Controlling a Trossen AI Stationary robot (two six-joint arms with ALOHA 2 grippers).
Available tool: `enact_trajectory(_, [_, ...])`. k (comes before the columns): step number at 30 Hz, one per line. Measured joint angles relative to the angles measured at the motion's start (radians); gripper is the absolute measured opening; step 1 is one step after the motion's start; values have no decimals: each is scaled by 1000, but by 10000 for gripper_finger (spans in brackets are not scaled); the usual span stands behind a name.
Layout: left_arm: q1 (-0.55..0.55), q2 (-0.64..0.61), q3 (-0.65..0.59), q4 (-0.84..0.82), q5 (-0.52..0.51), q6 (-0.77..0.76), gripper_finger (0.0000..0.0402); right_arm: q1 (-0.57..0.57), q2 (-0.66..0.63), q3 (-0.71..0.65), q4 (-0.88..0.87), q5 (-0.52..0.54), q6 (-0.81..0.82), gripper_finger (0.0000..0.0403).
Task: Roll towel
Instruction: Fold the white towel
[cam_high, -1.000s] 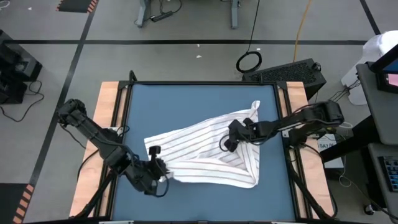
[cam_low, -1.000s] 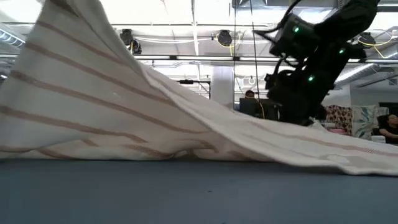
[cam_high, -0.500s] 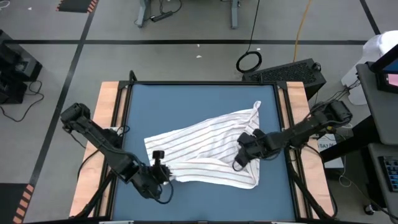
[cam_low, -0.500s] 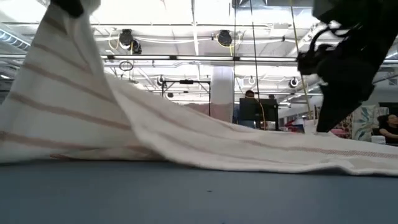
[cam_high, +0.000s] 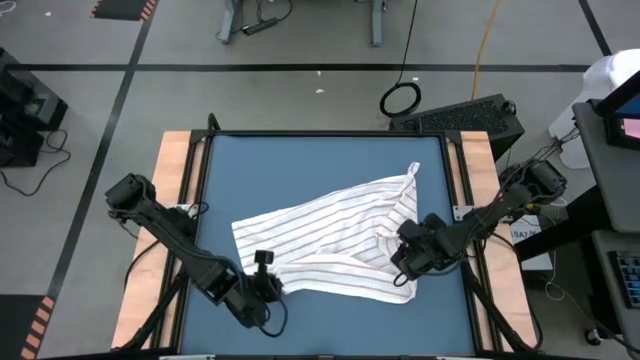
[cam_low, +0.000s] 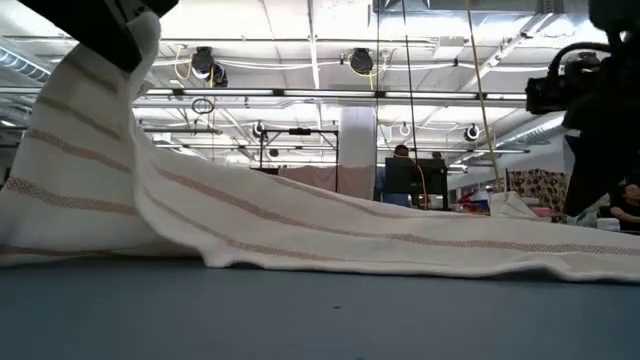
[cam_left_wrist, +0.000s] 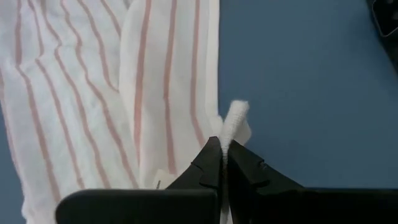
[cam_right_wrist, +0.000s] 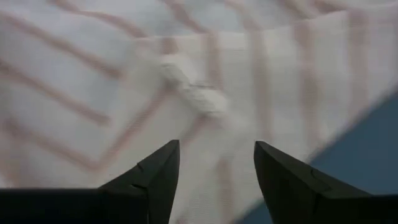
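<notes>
Towel (cam_high: 335, 238) lies spread, long axis running from near-left to far-right.

left arm: reaches in from the left side toward the near edge | left gripper (cam_high: 268, 283): dark fingers (cam_left_wrist: 208, 167) pressed together, pinching a fold of the white striped cloth towel (cam_high: 330, 240) | right arm: reaches in from the right side, bent low | right gripper (cam_high: 408, 262): dark fingers (cam_right_wrist: 155, 174) spread apart above the towel, holding nothing
</notes>
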Motion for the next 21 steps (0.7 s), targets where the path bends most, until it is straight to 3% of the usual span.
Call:
enact_trajectory(3, [-4,1,0,29,1,0,11,1,7,-35,25,37,2,199])
enact_trajectory(9, [-17,1,0,31,3,-32,11,1,5,-123,265,54,-123,199])
enact_trajectory(14, [-32,1,0,66,7,-34,11,1,5,-164,283,52,-92,189])
enact_trajectory(17, [-43,1,0,84,7,-34,11,1,5,-182,296,36,-92,149])
enact_trajectory(21, [-52,1,0,85,7,-34,11,1,3,-191,317,14,-86,61])
